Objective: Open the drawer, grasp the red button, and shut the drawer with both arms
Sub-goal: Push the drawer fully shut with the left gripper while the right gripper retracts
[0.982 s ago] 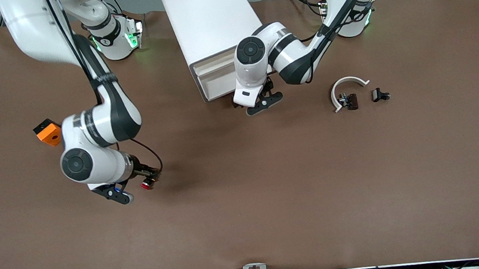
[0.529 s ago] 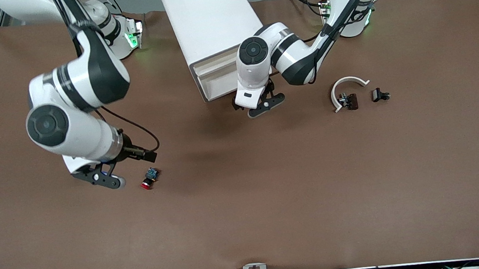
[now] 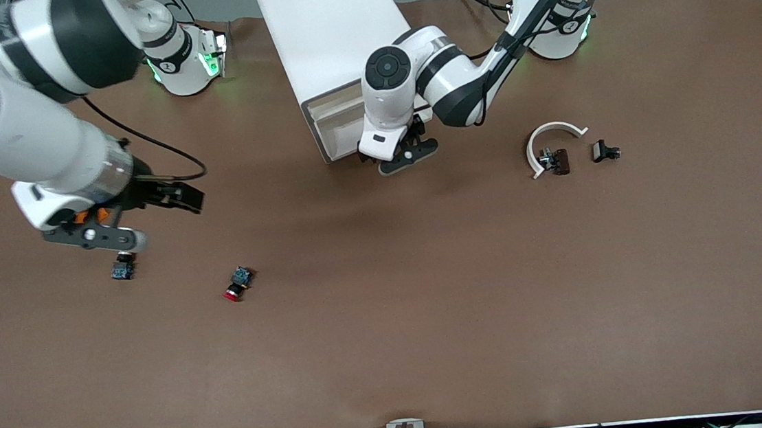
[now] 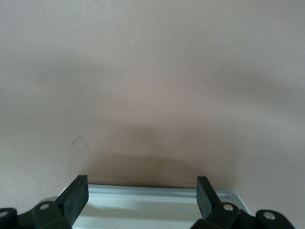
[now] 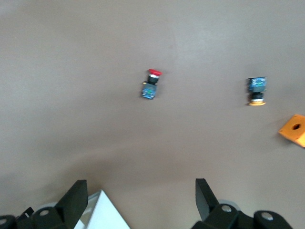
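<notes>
The red-capped button (image 3: pixel 238 284) lies on its side on the brown table, free of both grippers; it also shows in the right wrist view (image 5: pixel 152 84). My right gripper (image 3: pixel 111 239) is open and empty, raised high over the table near the yellow-capped button (image 3: pixel 123 269). My left gripper (image 3: pixel 406 159) is open at the front of the drawer (image 3: pixel 337 125), which stands partly pulled out of the white cabinet (image 3: pixel 330 32). In the left wrist view the left gripper (image 4: pixel 141 192) has the drawer's white front edge (image 4: pixel 152 201) between its open fingers, and I cannot tell if they touch it.
An orange cube with a hole (image 5: pixel 295 130) lies near the yellow-capped button (image 5: pixel 256 90), mostly hidden under my right hand in the front view. A white curved piece (image 3: pixel 553 131) and two small black parts (image 3: pixel 559 161) (image 3: pixel 604 151) lie toward the left arm's end.
My right gripper let go of the red button, rose and swung toward the right arm's end of the table. My left gripper moved closer to the drawer front.
</notes>
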Controlling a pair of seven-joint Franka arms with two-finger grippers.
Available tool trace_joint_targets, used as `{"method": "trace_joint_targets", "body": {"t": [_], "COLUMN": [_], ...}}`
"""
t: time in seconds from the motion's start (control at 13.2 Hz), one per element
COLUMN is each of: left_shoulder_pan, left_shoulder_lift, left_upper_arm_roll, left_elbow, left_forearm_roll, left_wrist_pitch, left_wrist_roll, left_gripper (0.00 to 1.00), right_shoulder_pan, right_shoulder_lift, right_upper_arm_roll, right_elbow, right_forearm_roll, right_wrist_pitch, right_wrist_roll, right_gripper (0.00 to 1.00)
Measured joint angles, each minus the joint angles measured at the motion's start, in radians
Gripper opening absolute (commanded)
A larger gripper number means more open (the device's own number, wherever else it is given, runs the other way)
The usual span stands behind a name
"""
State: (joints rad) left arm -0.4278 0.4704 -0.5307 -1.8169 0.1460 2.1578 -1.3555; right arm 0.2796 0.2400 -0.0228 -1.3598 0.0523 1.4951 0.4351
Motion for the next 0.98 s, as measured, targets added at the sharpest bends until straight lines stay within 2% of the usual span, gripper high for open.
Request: {"method": "trace_joint_targets", "body": {"t": [0.45,0.76,0.98], "left_shoulder_pan": [-0.055,-0.099,-0.096], "left_shoulder_lift": [0.026,0.027,0.034], "left_upper_arm_roll": [-0.005,-0.02,-0.02], "left_elbow": [-0.003,-0.003,-0.004], "left_forearm_roll": [-0.041,-0.051,-0.068], "left_wrist_pitch": [0.022,0.023,0.023], "left_wrist_roll": [-0.002,-0.069,-0.086], "left_gripper": [1.0,1.0,1.0], "right_shoulder_pan": [-0.198,-0.267,-0.277], "right_shoulder_lift": [-0.085,-0.103,-0.13], "right_upper_arm_roll": [-0.006,-0.006,-0.006], "right_elbow": [-0.051,-0.071,-0.11], "right_forearm_roll": [-0.001,-0.015,-0.018], "right_wrist_pitch": [-0.031,-0.049,-0.038], "right_wrist_roll": [-0.255,-0.315,-0.322], "right_gripper": [1.0,1.0,1.0]}}
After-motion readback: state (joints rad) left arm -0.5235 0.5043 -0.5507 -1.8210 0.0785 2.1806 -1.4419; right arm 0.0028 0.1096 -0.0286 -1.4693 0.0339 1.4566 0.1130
